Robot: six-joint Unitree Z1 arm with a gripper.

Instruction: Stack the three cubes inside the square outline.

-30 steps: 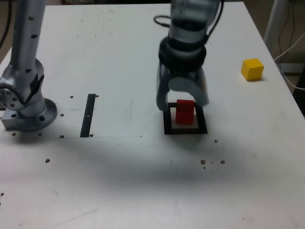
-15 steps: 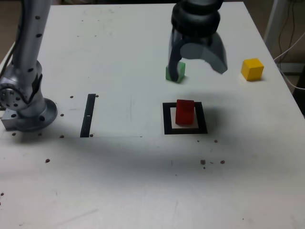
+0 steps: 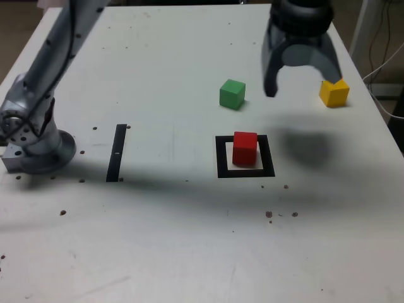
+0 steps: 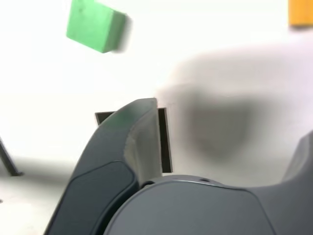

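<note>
End effector spread, empty, above white speckled table.

The arm's base stands at the exterior view's left, and the grey link rises from it, leaning toward the right of that view. The gripper hangs above the desk at the upper right and points downward. Its two dark fingers are spread wide apart, with nothing between them.
</note>
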